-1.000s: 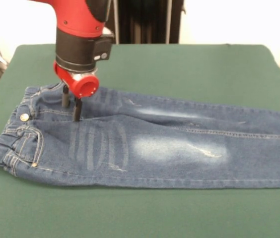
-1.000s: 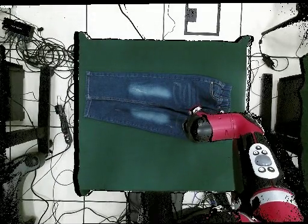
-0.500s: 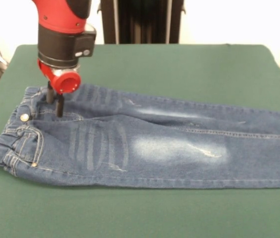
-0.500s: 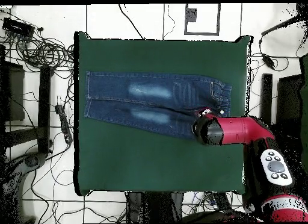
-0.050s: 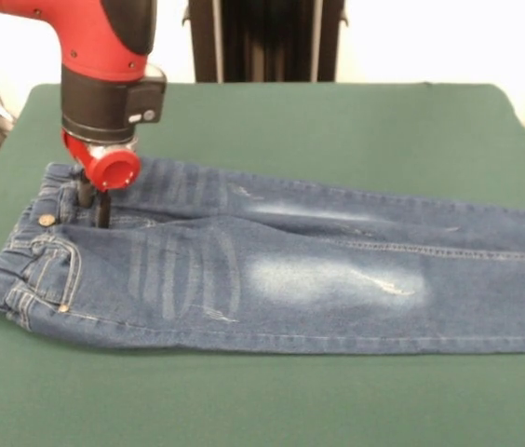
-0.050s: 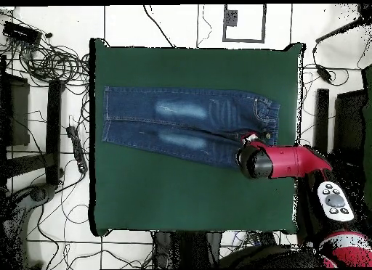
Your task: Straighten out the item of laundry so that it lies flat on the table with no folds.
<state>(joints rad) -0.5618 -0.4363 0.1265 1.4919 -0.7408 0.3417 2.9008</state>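
With the gripper [image 5: 93,207] open, prongs down on the jeans [image 5: 272,270] by the waistband [image 5: 20,265], press lightly and avoid bunching the denim

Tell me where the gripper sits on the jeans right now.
In the front view the gripper is at the jeans' left end, on the denim just behind the waistband, beside the metal button.

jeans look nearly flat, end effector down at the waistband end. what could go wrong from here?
1. The end effector sits on the jeans beside the metal button; sliding sideways could catch it.
2. Dragging while pressed down may bunch the already gathered waistband.
3. The far leg lies right beside the near one; pulling could shift both.
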